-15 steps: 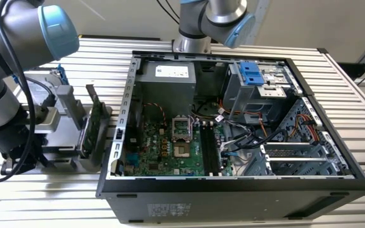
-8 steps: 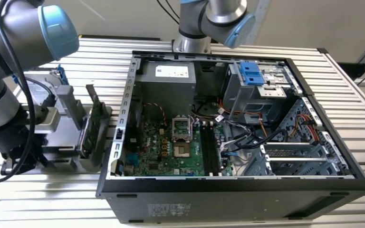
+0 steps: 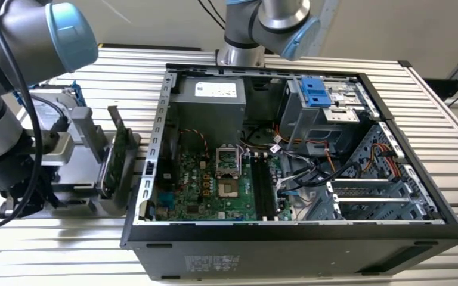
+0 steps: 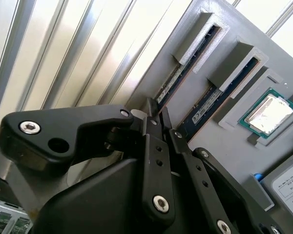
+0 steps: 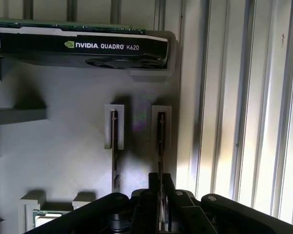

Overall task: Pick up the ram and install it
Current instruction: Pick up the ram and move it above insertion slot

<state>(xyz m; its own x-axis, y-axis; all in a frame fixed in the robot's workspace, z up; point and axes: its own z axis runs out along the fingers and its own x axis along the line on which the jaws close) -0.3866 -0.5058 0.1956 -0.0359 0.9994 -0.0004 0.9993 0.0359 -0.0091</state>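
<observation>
Here, the gripper (image 5: 161, 183) is clamping its fingers (image 5: 153, 192) onto the exposed edge of the ram (image 5: 160, 139), which is standing edgewise in the grey holder's (image 5: 63, 156) outer slot beside the slatted table (image 5: 244, 122). Light, stiff and thin, the stick is likely calling for a mid-length, edge-only grip that spares its chips and contacts.

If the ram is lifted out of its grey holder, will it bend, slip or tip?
Probably stiff: the ram is a flat board standing on edge in the grey holder. Likely light, being so thin. It may bind if lifted crooked, since the holder hugs it.
</observation>
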